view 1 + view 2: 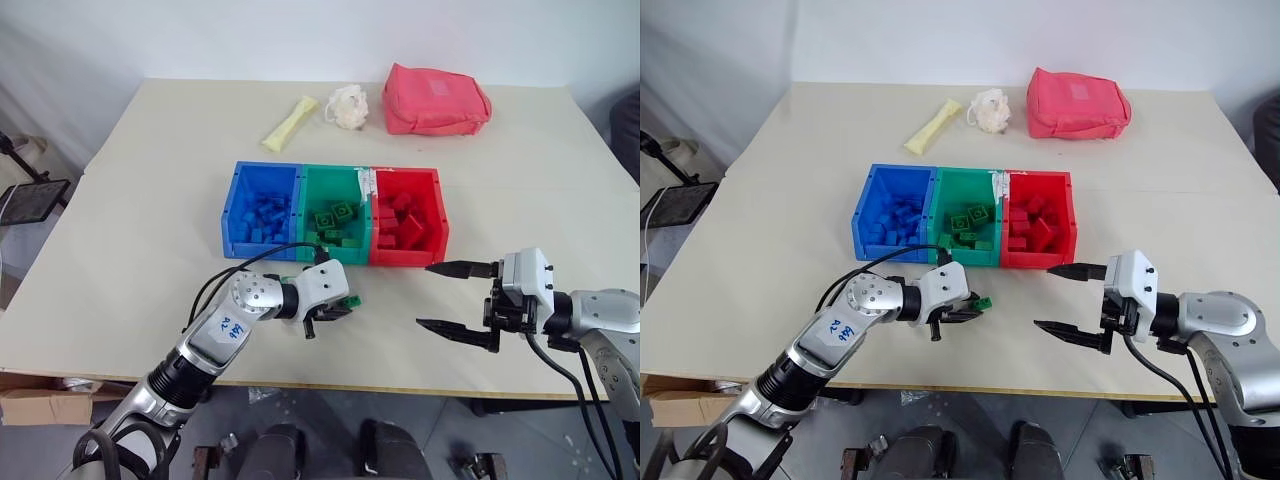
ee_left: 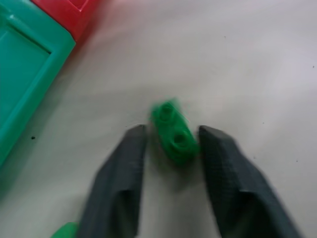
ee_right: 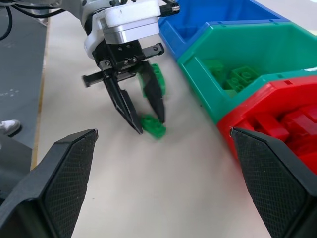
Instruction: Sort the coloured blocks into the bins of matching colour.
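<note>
Green block [image 2: 172, 134] between closing left fingers [image 2: 124, 173], not yet gripped; right fingers [image 1: 458, 300] spread.

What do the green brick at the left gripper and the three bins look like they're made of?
Green brick, between the left gripper fingers: looks like hard moulded plastic, with raised round studs and crisp edges. Bins, blue, green and red: apparently rigid moulded plastic, with thin smooth walls, uniform colour and a slight sheen.

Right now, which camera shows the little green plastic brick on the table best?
The left wrist view: the little green plastic brick sits large between the left gripper's fingers, studs showing. The right wrist view shows it smaller at their tips; the eye views show only a green speck.
</note>
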`<state>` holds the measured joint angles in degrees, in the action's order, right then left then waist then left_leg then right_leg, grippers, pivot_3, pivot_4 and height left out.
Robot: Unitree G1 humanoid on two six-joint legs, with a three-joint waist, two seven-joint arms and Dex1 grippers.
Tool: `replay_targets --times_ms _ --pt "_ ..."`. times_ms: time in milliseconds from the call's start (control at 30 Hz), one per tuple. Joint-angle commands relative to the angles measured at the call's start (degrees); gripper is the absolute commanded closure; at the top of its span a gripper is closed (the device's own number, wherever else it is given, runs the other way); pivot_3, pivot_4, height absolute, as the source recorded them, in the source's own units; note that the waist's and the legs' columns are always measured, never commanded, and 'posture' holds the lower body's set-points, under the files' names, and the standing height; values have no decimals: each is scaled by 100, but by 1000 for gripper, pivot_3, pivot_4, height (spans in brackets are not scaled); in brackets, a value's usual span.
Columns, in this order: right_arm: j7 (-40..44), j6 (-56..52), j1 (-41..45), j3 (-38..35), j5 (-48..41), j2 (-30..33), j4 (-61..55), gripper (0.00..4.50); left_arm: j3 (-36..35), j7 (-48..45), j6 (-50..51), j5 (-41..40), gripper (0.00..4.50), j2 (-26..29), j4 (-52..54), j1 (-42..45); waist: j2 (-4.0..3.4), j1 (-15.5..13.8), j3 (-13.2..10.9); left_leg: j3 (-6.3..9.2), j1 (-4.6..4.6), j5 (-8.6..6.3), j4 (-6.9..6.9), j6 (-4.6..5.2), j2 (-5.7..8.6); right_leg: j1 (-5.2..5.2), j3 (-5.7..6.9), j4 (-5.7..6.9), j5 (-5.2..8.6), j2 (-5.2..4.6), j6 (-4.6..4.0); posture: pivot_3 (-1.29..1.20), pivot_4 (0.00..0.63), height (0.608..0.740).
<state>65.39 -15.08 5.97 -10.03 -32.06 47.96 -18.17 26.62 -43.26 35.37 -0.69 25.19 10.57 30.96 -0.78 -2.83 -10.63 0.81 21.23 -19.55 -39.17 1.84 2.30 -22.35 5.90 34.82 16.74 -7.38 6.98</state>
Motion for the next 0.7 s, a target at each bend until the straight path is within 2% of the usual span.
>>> replay_targets --times_ms 33,200,300,500,700 --pt "-57 76 4 -224 -71 6 -161 0 -30 82 27 122 4055 -16 -15 -21 0 -3 0 0 0 1 0 -1 0 0 0 1 0 0 0 0 150 740" --pt "-76 119 -82 -343 -81 1 -30 0 -229 357 -676 173 4055 -266 -124 47 1 -17 -1 0 2 2 -2 1 2 0 0 0 0 -2 0 0 150 740" --pt "-102 109 -159 -431 -70 -5 1 0 -404 372 -571 49 4055 -341 -42 60 2 -20 -1 2 5 2 -2 2 4 -1 0 0 0 -3 1 0 150 740" --pt "-344 40 -125 -623 -169 -123 -5 0 -1262 759 -424 -192 4055 -544 294 418 6 -13 -4 0 5 2 -3 2 3 -1 1 1 -1 -2 1 0 150 740" --pt "-419 74 11 -524 -121 -184 98 0 -1905 1479 -826 -253 4055 -1060 -485 984 7 -26 -4 -2 2 2 -3 2 6 -2 6 7 -3 -2 6 0 150 740"
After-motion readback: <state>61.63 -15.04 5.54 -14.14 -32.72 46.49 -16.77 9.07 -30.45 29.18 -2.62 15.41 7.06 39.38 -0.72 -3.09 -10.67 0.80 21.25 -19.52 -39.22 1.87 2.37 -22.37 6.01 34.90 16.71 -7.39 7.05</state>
